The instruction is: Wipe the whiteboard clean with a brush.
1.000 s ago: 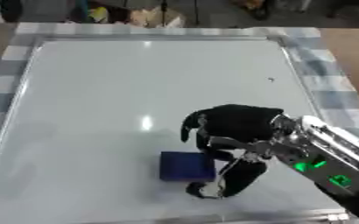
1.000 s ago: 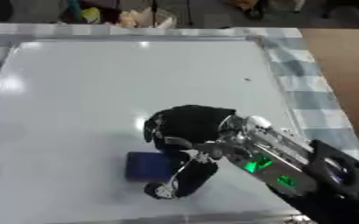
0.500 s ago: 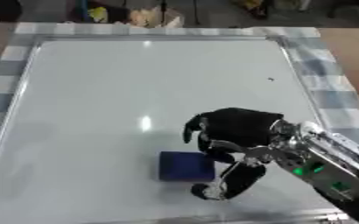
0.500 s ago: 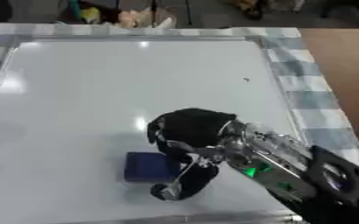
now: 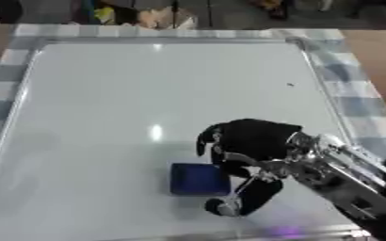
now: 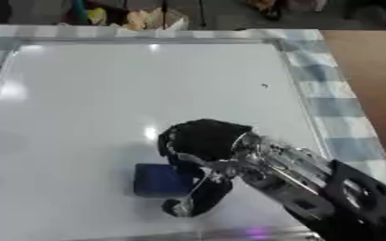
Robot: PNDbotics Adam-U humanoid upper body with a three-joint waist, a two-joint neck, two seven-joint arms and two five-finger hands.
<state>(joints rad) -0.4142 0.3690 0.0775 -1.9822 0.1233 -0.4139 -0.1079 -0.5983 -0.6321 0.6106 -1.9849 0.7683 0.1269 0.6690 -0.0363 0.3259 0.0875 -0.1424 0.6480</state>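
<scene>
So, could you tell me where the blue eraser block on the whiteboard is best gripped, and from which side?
Probably across its near and far edges, coming from above and from its right. The blue eraser block lies flat on the whiteboard, so only its top and thin sides are free, and the right hand is already at its right edge, fingers curled.

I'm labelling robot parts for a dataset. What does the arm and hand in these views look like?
Only the right hand shows: a black covering over its back, black fingers with pale tips. Behind it the forearm is silver metal with exposed joints, turning black near the frame's corner. A thin pale cable or tendon runs toward the thumb; no markings are discernible.
</scene>
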